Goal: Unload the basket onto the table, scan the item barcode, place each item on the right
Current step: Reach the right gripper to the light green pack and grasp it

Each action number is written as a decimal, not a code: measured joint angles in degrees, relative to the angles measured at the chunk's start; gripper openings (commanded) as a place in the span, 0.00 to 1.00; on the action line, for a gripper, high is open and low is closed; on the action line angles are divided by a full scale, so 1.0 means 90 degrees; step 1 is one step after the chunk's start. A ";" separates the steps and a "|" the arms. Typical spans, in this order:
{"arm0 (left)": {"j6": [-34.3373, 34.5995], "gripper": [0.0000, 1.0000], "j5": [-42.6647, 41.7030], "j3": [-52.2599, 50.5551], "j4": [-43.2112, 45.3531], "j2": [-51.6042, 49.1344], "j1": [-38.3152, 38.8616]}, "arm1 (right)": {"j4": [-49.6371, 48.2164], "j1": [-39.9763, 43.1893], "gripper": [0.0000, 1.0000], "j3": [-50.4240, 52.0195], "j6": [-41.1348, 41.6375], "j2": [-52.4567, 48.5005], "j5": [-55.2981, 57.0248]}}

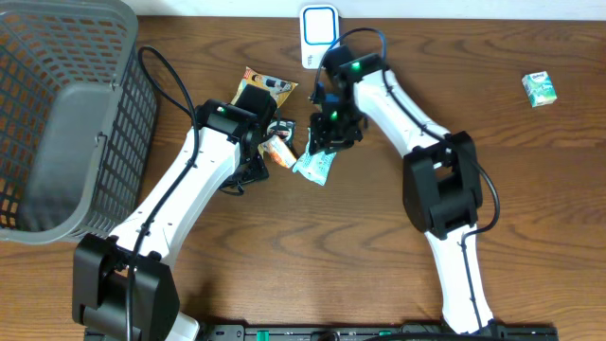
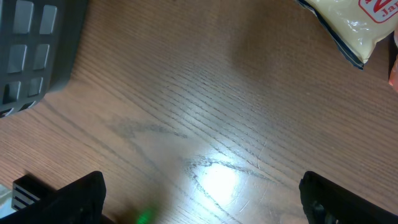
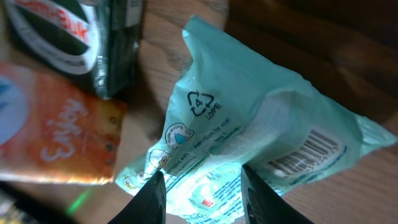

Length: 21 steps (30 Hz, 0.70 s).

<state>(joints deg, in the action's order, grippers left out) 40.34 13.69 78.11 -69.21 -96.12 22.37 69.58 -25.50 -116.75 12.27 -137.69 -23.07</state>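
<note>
A pale teal packet (image 1: 314,168) (image 3: 249,118) lies on the wooden table, its barcode (image 3: 308,151) facing up near one end. My right gripper (image 1: 327,144) (image 3: 202,180) reaches down over it, and its two dark fingers are part open above the packet's near edge. A white scanner (image 1: 319,33) stands at the table's far edge, behind the right arm. My left gripper (image 1: 258,156) (image 2: 205,199) hovers wide open over bare wood, with nothing between its fingers.
An orange packet (image 1: 276,152) (image 3: 56,130) and a dark green one (image 3: 81,37) lie just left of the teal packet. A yellow snack bag (image 1: 260,90) (image 2: 348,22) sits behind them. A grey basket (image 1: 57,114) (image 2: 31,50) fills the left side. A small green box (image 1: 540,88) rests far right.
</note>
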 measured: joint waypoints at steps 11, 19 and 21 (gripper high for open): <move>0.0000 0.98 0.0000 0.0000 -0.0002 0.0000 0.0000 | 0.0767 -0.0321 0.36 -0.0107 0.1003 0.0080 0.2754; 0.0000 0.98 0.0000 0.0000 -0.0002 0.0000 0.0000 | 0.1052 0.0032 0.38 -0.0736 0.1035 0.0080 0.2749; 0.0000 0.98 0.0000 0.0000 -0.0002 0.0000 0.0000 | 0.0838 0.0010 0.41 -0.0736 0.0901 0.0080 0.2302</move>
<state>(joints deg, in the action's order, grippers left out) 40.34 13.69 78.11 -69.23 -96.12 22.37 77.12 -25.41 -123.37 20.38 -136.97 -2.35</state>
